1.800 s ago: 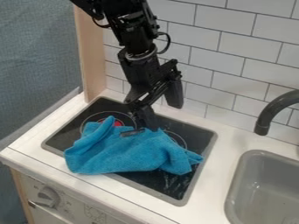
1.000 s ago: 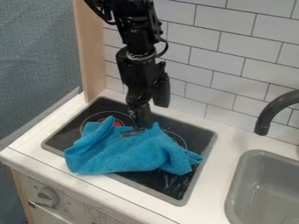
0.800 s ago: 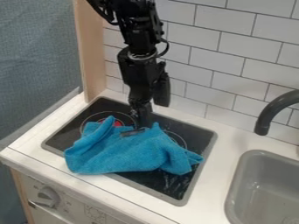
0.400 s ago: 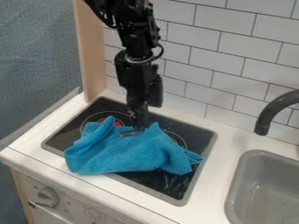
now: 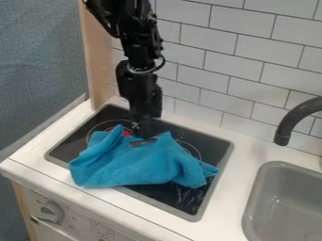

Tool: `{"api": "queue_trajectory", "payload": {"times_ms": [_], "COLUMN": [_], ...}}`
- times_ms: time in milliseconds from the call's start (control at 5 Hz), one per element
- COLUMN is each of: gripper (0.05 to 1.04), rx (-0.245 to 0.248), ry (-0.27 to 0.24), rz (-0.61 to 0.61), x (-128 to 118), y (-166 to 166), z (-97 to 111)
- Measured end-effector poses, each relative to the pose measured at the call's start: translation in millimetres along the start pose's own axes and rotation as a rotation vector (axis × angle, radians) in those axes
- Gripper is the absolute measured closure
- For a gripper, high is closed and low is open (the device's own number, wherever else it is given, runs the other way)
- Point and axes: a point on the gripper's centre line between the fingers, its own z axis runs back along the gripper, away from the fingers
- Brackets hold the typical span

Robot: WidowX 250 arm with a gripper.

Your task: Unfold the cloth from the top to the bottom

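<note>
A bright blue, soft-looking cloth (image 5: 135,164) is spread in a crumpled heap across a black, glass-like stovetop (image 5: 173,190) with a grey rim, its lower left part being laid over the rim onto the white worktop (image 5: 220,200). Two peaks are raised along the cloth's far side, and a narrow corner is pointed towards the right. By the far edge, between the peaks, a small dark grey strip (image 5: 143,142) is seen. The black two-finger gripper (image 5: 144,133) is held pointing down just behind this strip; whether it is open or closed, or whether any cloth is gripped, cannot be told. A red cooking-ring mark (image 5: 127,132) is partly covered by the cloth. To the right, a grey basin (image 5: 286,207) is set into the worktop, overhung by a dark grey curved tap (image 5: 292,117).
</note>
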Motion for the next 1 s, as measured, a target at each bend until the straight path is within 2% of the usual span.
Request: {"api": "queue_trajectory", "payload": {"times_ms": [400,800,1000], "gripper": [0.084,0.084,0.141], "rx": [0.055,0.120,0.131], "ry": [-0.012,0.030,0.035], "rz": [0.038,0.025,0.012], "x": [4,-2,-2], "y": [0,9,10], "z": [-14,-31,-34]}}
